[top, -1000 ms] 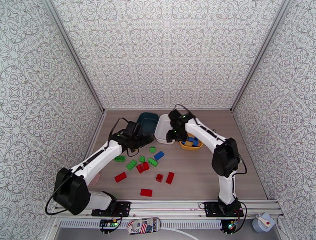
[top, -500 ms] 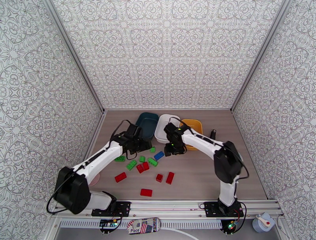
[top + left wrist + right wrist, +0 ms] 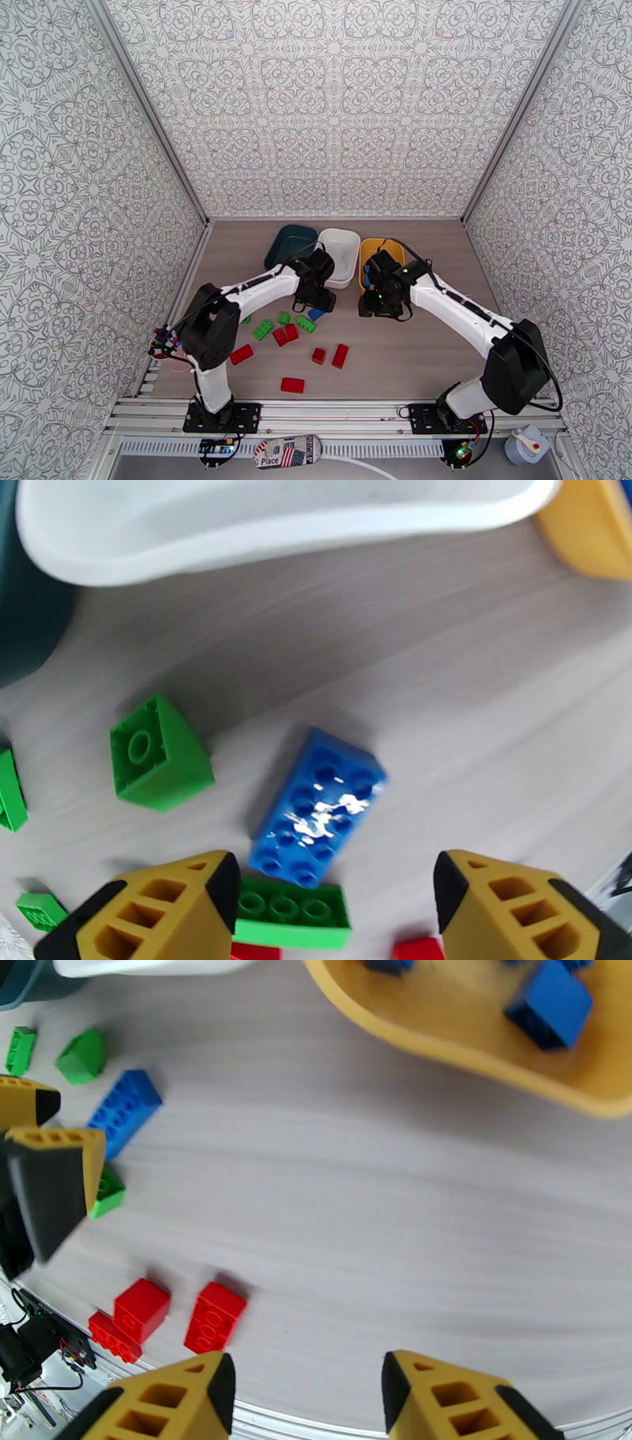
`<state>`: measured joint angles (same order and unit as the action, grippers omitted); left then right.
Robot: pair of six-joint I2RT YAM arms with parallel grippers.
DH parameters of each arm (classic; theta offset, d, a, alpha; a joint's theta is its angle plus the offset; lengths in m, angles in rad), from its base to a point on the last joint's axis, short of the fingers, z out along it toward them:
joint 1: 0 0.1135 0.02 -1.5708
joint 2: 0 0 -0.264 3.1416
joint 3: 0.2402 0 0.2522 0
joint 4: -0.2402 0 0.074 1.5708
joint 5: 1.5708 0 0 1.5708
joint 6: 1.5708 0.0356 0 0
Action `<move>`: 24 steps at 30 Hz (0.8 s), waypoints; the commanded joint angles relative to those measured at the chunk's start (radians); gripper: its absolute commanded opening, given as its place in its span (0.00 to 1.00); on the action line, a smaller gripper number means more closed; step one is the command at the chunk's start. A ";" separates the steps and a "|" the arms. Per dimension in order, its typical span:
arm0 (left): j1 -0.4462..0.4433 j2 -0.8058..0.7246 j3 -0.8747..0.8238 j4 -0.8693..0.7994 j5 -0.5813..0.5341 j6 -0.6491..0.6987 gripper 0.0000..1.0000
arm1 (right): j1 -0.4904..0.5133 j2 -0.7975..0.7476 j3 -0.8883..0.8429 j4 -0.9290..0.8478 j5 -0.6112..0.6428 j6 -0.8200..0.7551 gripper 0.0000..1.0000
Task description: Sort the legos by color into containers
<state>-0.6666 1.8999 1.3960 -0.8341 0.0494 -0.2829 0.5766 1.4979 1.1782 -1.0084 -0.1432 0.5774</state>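
The left gripper (image 3: 332, 886), jaws spread, hangs above the blue brick (image 3: 318, 805); it should straddle its long sides before closing. The right gripper (image 3: 306, 1390) is spread too, empty.

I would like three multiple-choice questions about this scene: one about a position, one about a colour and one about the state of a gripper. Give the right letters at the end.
1. Between the teal tub and the yellow tub stands:
A. a pile of bricks
B. the white tub
C. nothing

2. The bricks in the yellow tub are:
A. red
B. green
C. blue

3. The left gripper is:
A. open over a loose blue brick
B. shut on a red brick
C. shut on a green brick

Answers:
1 B: from above, the white tub is the middle one of the row.
2 C: the bricks seen inside it from the right wrist are all blue.
3 A: in the left wrist view the fingers stand wide apart with the blue brick between and beyond them, untouched.
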 commanded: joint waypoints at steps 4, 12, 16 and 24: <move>-0.019 0.060 0.038 -0.037 -0.016 0.071 0.68 | 0.000 -0.062 -0.049 0.017 0.011 0.048 0.54; -0.025 0.113 0.029 -0.011 -0.011 0.050 0.63 | 0.000 -0.063 -0.059 0.027 0.011 0.068 0.54; -0.027 0.134 0.036 -0.012 -0.021 0.044 0.58 | 0.000 -0.066 -0.060 0.028 0.022 0.077 0.54; -0.049 0.099 0.064 -0.038 -0.066 0.017 0.39 | -0.014 -0.063 -0.039 0.023 0.035 0.103 0.57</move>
<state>-0.7013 2.0083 1.4300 -0.8536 0.0124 -0.2466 0.5751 1.4536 1.1343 -0.9913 -0.1307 0.6586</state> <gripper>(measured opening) 0.401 0.566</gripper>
